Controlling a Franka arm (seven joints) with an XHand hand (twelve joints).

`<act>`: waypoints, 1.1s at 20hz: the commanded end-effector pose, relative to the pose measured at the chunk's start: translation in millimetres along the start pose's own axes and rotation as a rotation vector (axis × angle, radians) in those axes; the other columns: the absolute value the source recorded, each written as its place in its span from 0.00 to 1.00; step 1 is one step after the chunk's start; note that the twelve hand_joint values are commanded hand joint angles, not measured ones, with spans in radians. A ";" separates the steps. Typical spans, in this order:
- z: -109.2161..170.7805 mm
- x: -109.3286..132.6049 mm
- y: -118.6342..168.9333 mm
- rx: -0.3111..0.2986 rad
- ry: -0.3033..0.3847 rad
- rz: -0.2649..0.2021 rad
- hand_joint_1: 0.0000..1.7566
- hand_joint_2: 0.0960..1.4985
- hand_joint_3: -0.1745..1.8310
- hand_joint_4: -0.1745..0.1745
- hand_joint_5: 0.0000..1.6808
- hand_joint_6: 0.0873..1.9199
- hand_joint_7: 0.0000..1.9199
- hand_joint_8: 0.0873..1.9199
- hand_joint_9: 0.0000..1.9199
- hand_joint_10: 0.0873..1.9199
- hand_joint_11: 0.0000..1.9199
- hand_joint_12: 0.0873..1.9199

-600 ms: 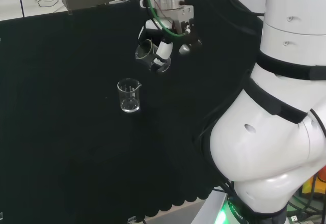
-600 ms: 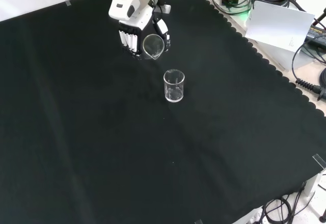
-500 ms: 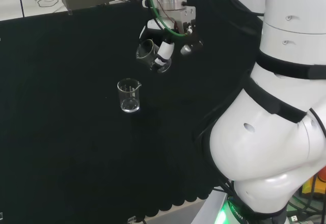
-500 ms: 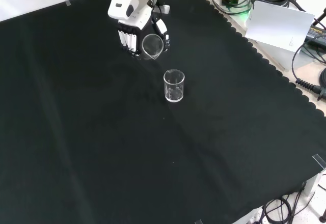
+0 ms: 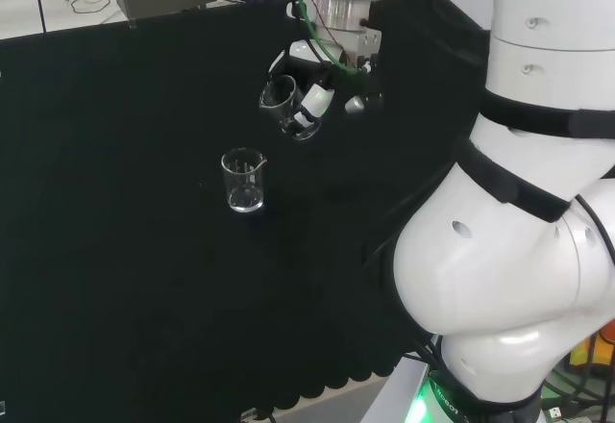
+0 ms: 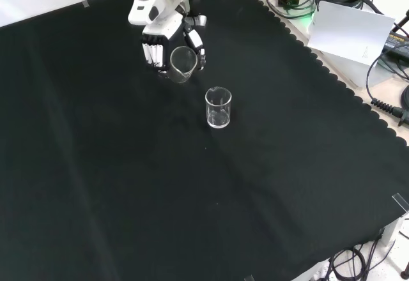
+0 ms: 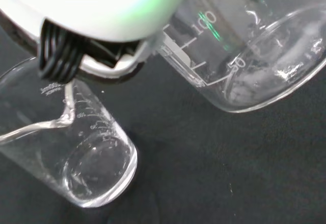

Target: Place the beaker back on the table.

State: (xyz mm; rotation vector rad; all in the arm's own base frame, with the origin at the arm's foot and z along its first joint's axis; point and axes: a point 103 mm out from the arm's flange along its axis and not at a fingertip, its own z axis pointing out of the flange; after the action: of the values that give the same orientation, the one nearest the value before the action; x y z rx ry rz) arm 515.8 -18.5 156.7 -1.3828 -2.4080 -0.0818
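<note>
Nearest in the front view, a small clear glass beaker [image 6: 218, 107] stands upright on the black cloth [image 6: 128, 185], and just behind it the black and white hand [image 6: 167, 43], fingers curled round a tilted clear glass beaker [image 6: 181, 63] held aloft, risks clinking the two together if it lowers without shifting aside.

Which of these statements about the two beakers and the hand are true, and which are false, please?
1. The hand has its fingers curled round a clear beaker. True.
2. The held beaker rests upright on the cloth. False: it is tilted and held above the cloth.
3. A second beaker stands upright on the cloth, apart from the hand. True.
4. The standing beaker is full of dark liquid. False: it looks clear and empty.
</note>
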 end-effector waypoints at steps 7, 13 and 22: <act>32.3 -22.0 37.4 -0.108 0.170 -0.059 0.82 0.28 0.55 0.00 0.68 0.42 0.66 0.42 0.78 0.24 0.60 0.36; 47.3 -23.3 56.5 -0.111 0.206 -0.076 0.82 0.28 0.53 0.00 0.70 0.39 0.67 0.39 0.81 0.16 0.61 0.34; 67.7 -31.0 76.6 -0.125 0.257 -0.076 0.82 0.28 0.53 0.00 0.71 0.38 0.68 0.37 0.84 0.10 0.62 0.34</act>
State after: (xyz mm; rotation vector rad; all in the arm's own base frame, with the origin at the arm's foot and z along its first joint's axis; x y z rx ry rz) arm 570.4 4.4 84.7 -1.2573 -2.2977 -0.3731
